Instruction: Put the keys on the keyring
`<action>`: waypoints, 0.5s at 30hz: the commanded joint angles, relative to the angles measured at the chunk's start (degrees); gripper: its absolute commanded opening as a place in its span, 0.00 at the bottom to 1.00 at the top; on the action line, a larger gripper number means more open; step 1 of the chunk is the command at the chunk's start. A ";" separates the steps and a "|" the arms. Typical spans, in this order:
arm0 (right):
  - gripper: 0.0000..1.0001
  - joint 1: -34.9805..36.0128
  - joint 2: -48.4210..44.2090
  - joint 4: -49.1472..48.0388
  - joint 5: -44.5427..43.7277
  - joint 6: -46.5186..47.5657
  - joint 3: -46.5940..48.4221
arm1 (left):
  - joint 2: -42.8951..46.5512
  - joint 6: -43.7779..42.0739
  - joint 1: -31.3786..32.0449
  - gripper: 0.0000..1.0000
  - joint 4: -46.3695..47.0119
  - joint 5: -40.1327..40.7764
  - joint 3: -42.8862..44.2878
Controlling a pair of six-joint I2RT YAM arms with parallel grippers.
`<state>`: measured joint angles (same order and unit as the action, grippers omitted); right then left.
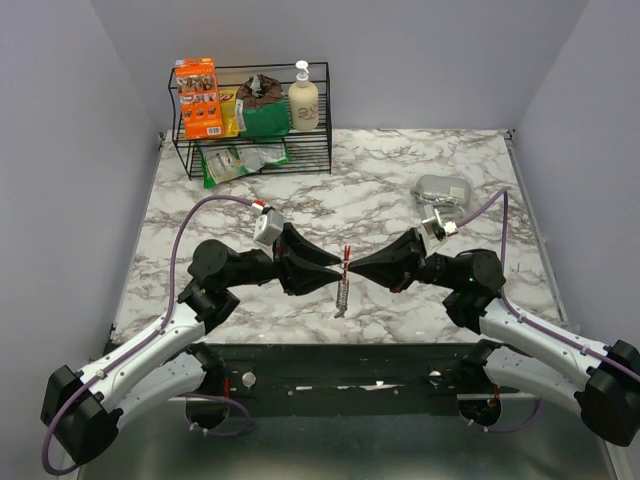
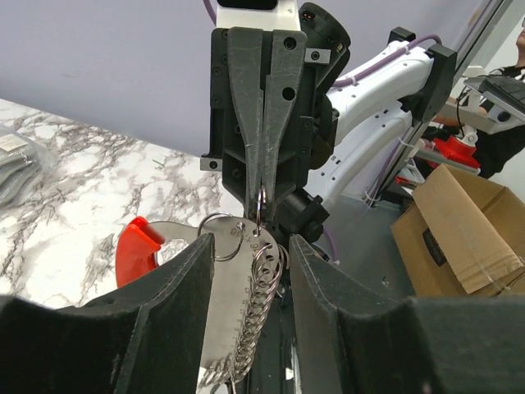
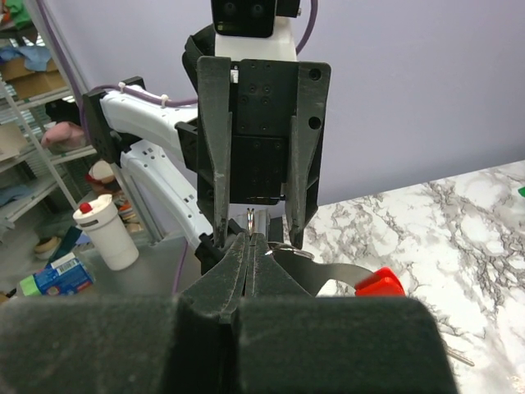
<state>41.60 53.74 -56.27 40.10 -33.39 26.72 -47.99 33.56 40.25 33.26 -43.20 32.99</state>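
Many rings (image 2: 261, 300) by keyring (image 2: 223, 295), left-wrist only

Pale walls (image 1: 420, 60) enclose a marble-patterned table (image 1: 380, 190).

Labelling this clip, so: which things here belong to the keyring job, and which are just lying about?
Job: keyring, right gripper pinching it, left gripper open around it.
Lying about: wire rack, orange box, soap bottle, gray pouch.

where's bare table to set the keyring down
Bare marble between the wire rack and the gray pouch, and in front of the rack. Crowded mid-table, where left hand and right hand meet at the keyring.
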 commanded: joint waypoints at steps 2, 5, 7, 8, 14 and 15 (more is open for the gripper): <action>0.01 -0.12 0.05 -3.58 0.68 -0.71 -0.44 | -0.53 -1.04 0.79 0.47 1.11 0.57 2.07; 0.01 -0.12 0.23 -3.67 1.04 -0.80 -0.53 | -0.79 -1.22 1.15 0.45 1.29 0.66 2.34; 0.01 -0.12 0.32 -3.76 1.12 -1.07 -0.62 | -0.79 -1.22 1.32 0.43 1.37 0.84 2.34; 0.01 -0.12 0.40 -3.85 1.21 -1.15 -0.62 | -0.97 -1.30 1.32 0.42 1.37 0.92 2.34; 0.01 -0.12 1.11 -4.99 1.83 -2.12 -1.06 | -1.41 -1.31 1.50 0.30 1.46 1.19 2.43; 0.01 -0.12 1.20 -5.08 1.91 -2.30 -1.06 | -1.32 -1.31 1.50 0.27 1.55 1.45 2.43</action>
<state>41.60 54.50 -57.49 40.80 -34.74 26.48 -49.19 32.86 41.39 33.39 -43.05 33.43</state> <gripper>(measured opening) 0.012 0.315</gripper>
